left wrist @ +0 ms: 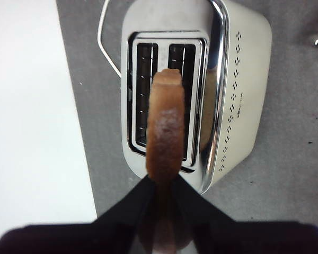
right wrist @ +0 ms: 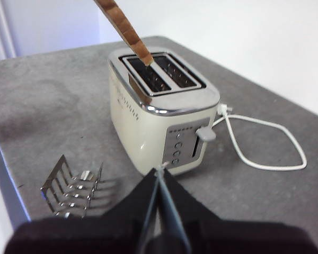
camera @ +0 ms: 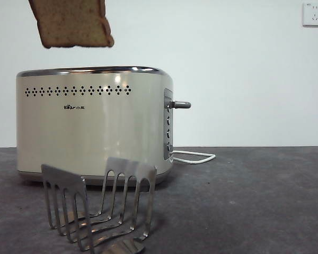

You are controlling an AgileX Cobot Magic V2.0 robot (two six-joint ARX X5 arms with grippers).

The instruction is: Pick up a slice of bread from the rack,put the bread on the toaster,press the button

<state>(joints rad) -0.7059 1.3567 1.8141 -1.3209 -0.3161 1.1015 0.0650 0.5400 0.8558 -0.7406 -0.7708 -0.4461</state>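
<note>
Above the toaster [camera: 93, 121], the left gripper [left wrist: 164, 185] clamps the slice of bread [camera: 71, 24], apparently over a slot. The right gripper [right wrist: 160, 177], jaws together, waits away from the button [right wrist: 206, 133].

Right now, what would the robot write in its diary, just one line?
left gripper: shut on slice of bread | bread: above toaster | right gripper: shut, waiting | rack: empty
</note>
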